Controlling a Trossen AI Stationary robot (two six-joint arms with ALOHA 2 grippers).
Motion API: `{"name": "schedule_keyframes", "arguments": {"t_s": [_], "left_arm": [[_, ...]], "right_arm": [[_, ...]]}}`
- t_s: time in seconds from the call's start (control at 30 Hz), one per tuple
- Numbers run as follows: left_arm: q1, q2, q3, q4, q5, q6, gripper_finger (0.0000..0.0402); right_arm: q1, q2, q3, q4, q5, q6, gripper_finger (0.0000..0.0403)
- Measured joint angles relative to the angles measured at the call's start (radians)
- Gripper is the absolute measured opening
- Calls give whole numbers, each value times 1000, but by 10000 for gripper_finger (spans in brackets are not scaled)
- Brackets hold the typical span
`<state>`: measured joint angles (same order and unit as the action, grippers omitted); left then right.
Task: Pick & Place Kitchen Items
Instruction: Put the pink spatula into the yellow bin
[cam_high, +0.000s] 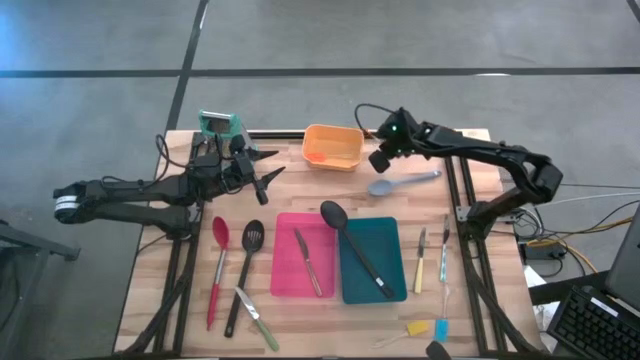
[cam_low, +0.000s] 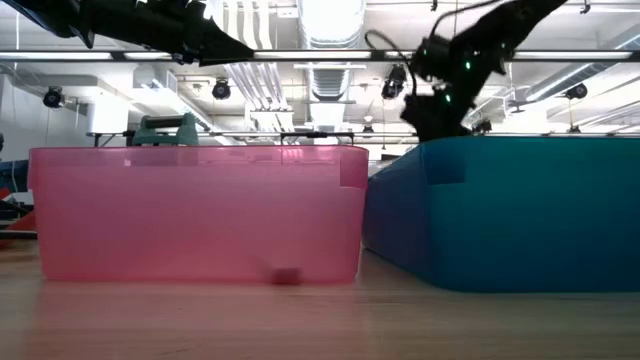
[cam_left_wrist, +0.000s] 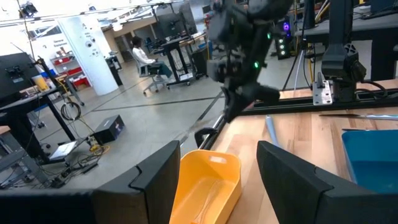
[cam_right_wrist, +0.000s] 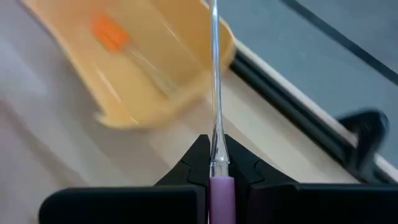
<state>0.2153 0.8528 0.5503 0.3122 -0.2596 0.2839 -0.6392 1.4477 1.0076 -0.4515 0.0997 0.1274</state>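
Kitchen items lie spread over the wooden bench (cam_high: 150, 300), and the biggest pieces on it are two shallow bins side by side at the middle: a pink bin (cam_high: 285, 280) on the left and a teal bin (cam_high: 392, 240) on the right. A black spoon (cam_high: 352, 244) lies slantwise across the teal bin, its bowl over the far left corner. A slim knife (cam_high: 308, 262) rests inside the pink bin. Far of both stands an orange tray (cam_high: 333, 146), with a small orange piece (cam_right_wrist: 109, 32) inside it. A box grater with a teal top (cam_high: 218, 127) stands at the far left corner.

Left of the pink bin lie a red spoon (cam_high: 217, 268) and a black slotted spatula (cam_high: 244, 272), both with handles pointing near, and a green-handled knife (cam_high: 257, 319) near them. A grey-lilac spoon (cam_high: 400, 182) lies just far of the teal bin. Right of that bin are a yellow-handled knife (cam_high: 420, 263) and a further slim knife (cam_high: 445, 262), with a tiny yellow piece (cam_high: 416, 328) and blue piece (cam_high: 440, 329) at the near edge.

The left gripper (cam_high: 268, 170) hangs open above the bench, left of the orange tray. The right gripper (cam_high: 379, 159), just right of the tray, is closed on a pink-headed utensil (cam_right_wrist: 219, 186) whose thin clear shaft points toward the tray.
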Motion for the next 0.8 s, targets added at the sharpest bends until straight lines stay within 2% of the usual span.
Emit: {"name": "schedule_keyframes", "arguments": {"t_s": [0.2,0.6,0.8], "left_arm": [[0,0,0,0,0,0,218],[0,0,0,-9,0,0,218],[0,0,0,-10,0,0,218]], "right_arm": [[25,44,130,-72,-40,0,13],[51,360,438,-205,-57,-53,13],[51,482,513,-211,-136,-73,13]]}}
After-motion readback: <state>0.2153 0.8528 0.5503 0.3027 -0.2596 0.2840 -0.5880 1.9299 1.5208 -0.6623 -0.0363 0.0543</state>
